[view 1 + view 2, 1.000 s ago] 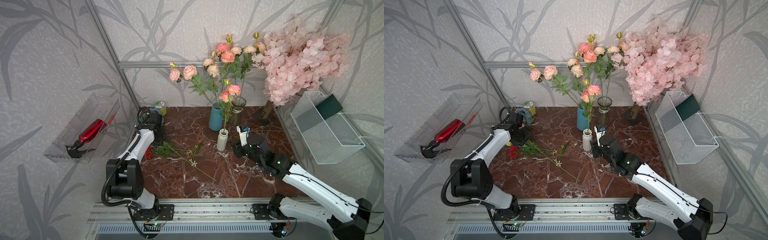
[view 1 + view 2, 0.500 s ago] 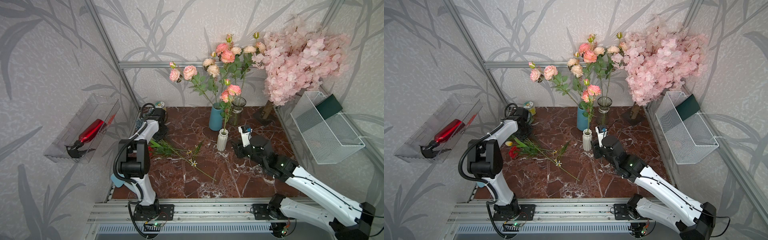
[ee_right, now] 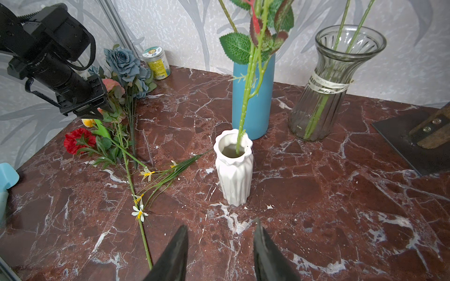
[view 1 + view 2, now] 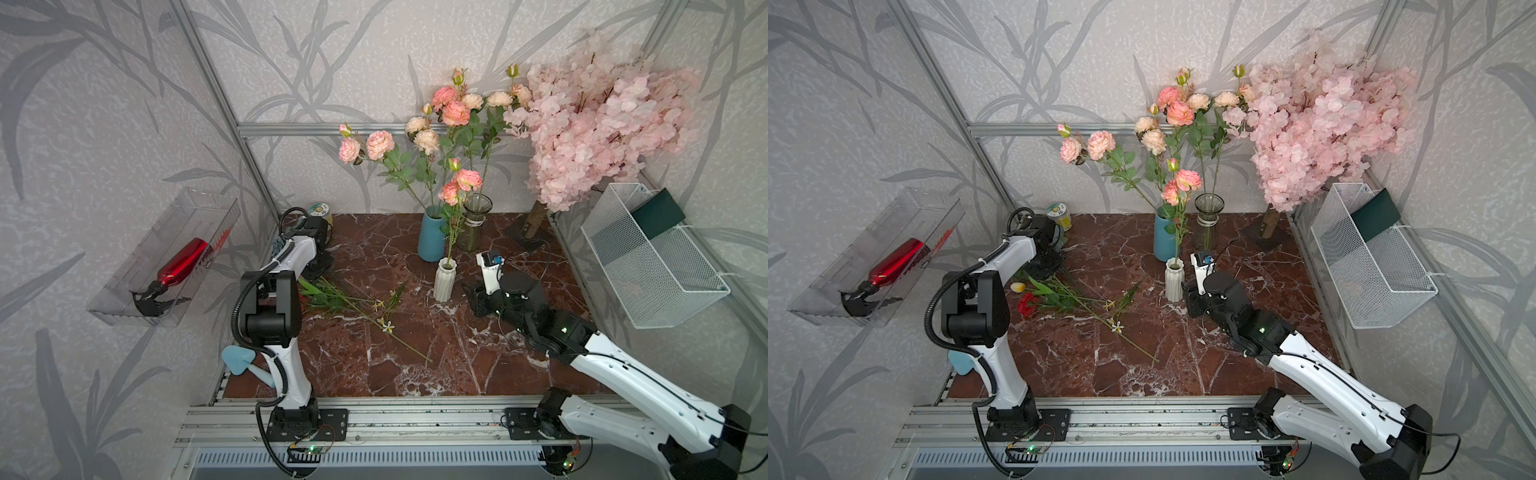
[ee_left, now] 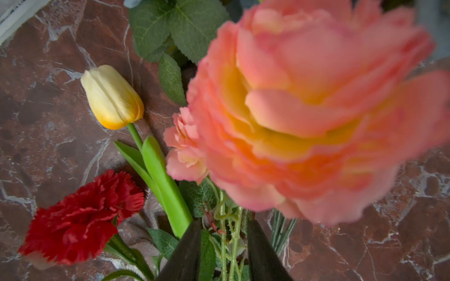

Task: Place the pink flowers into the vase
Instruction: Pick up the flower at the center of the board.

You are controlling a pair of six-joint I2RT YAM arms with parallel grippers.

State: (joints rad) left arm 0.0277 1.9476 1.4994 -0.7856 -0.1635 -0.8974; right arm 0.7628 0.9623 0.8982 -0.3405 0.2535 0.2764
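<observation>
Far to the left of the white ribbed ceramic vase [image 4: 444,282], a clear plastic wall bin [image 4: 124,295] is holding a red spray bottle [image 4: 183,262]. Nearer the vase but still well to its left, the left gripper [image 5: 224,222] is hanging low in a loose heap of artificial stems lying on the red-brown marble tabletop [image 4: 415,365]. Its dark fingers [image 5: 185,253] are standing on either side of the thin green stalks of the salmon-pink peony-like flowers [image 5: 304,109], and I cannot tell whether they are pinching them. A yellow tulip [image 5: 112,97] and a red carnation [image 5: 80,219] are lying beside that pink spray. Another pink stem [image 4: 461,185] is already standing in the white vase. Just behind the vase, a tall blue cylinder vase [image 4: 432,237] is holding more pink blooms and a ribbed clear glass vase [image 4: 476,220] is holding green stems. Just to the right of the white vase, the right gripper [image 3: 220,223] is hovering over bare marble with its fingers [image 3: 175,253] spread apart.
</observation>
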